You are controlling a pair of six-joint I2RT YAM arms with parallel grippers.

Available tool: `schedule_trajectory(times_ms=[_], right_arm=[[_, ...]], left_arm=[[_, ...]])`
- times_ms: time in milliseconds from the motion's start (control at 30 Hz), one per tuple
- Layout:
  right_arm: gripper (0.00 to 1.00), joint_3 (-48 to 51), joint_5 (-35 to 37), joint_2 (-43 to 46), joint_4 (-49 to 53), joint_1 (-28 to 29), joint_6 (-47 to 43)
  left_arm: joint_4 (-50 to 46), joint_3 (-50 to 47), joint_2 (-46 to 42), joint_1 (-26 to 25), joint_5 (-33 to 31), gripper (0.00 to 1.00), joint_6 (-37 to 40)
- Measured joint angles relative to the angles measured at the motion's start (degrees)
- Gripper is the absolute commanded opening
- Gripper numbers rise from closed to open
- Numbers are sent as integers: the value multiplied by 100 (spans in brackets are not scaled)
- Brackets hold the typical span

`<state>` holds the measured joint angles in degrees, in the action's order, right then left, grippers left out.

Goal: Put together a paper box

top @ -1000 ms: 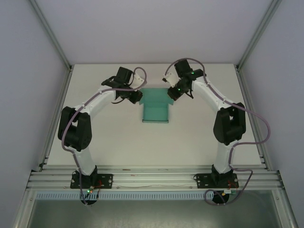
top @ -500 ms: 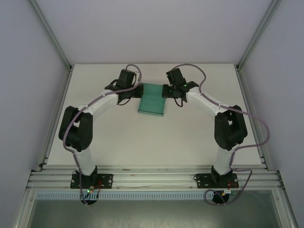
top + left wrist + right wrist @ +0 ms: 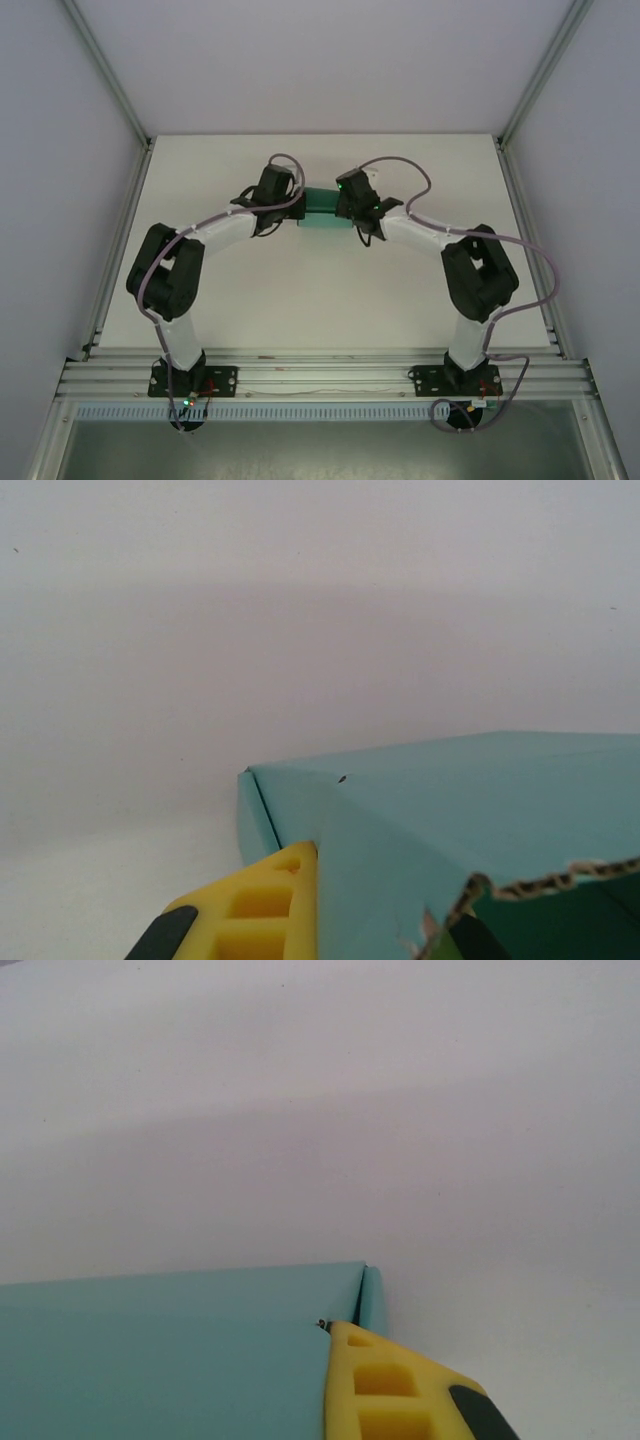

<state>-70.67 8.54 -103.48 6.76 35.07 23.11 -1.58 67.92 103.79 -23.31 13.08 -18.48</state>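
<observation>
Paper box point(image 3: 320, 207), teal, is over the far middle of the counter point(image 3: 330, 300), between the two pincers. Left pincer point(image 3: 296, 206) is at its left end and right pincer point(image 3: 343, 206) at its right end. One yellow finger point(image 3: 262, 910) of the left and one yellow finger point(image 3: 375, 1385) of the right each press a box wall. Both pincers are clamped on the box walls.

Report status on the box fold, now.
Left claw and right claw against paper box from either side, grip closed. Box partly folded, corner formed. No obstruction seen.
</observation>
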Motion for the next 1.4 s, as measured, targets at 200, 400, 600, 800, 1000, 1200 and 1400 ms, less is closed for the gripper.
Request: schedule_trajectory(times_ms=[200, 400, 600, 800, 1000, 1200, 1400], right_arm=[[0, 1056, 479, 372, -1233, 280, -229], [0, 1856, 651, 614, -2229, 494, -743], [0, 2216, 651, 638, -2833, 546, -1176], [0, 2400, 621, 638, -3154, 702, -1563], [0, 2677, 535, 623, -3637, 756, -1858], [7, 2977, 518, 387, -4457, 831, -2157], [19, 3259, 444, 378, -4522, 960, -2398]], left_arm=[[291, -511, -299, -81, 57, 26, -33], [22, -979, -822, -162, 229, 62, -70], [-365, -1150, -1631, -173, 251, 100, -138], [-826, -1084, -2142, -118, -192, 100, -452], [-935, -361, -1259, 428, 101, 100, -752], [-894, -39, -197, 608, 649, 83, -868], [-533, -378, 9, 608, 1023, 67, -1012]])
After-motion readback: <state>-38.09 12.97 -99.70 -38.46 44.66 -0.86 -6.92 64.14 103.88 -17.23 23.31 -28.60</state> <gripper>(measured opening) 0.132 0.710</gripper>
